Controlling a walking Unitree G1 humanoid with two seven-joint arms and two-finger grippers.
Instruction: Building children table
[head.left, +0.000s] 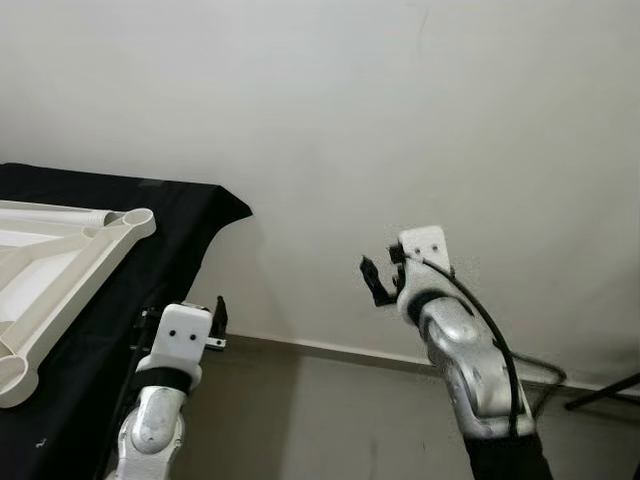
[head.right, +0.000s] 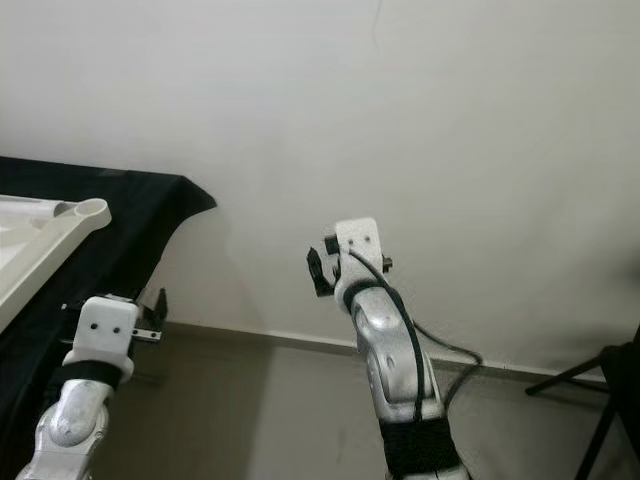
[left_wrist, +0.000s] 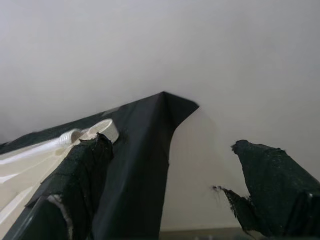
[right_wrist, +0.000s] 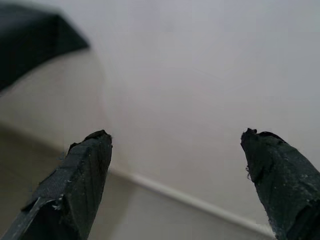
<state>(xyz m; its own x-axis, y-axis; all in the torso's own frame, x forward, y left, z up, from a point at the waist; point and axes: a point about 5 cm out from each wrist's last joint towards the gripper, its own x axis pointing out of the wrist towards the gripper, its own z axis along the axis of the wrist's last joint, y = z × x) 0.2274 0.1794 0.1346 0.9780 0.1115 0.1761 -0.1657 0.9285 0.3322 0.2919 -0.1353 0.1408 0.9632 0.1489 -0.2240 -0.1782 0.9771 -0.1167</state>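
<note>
Fingers (right_wrist: 85, 185) of the right gripper (right_wrist: 175, 175) are seen spread wide in the right wrist view, with nothing between them but wall (head.left: 420, 120) and floor (head.left: 330, 420). Those of the left gripper (left_wrist: 170, 190) are likewise held well apart and nothing is gripped; past them the black-draped tabletop (left_wrist: 145, 165) corner and a white frame (left_wrist: 30, 165) can be made out.

From the head views, the frame (head.left: 70, 270) is seen lying flat on the black tabletop (head.left: 180, 215) at the robot's left, its underside apparently turned up, with braces running to round sockets at the corners. One socket (head.left: 135, 218) lies near the tabletop's far corner, another at the near edge of the picture. No leg is seen fitted in either, but a loose leg can be found lying in the frame, along its far side.

The left gripper (head.left: 210, 330) is held low, just off the tabletop's edge, near the frame but not touching it. The right gripper (head.left: 385, 275) is raised in open air before the wall, well apart from the frame.

It is judged that assembly is at an early stage: the top is laid out ready, and the legs are yet to be seated in the sockets.
</note>
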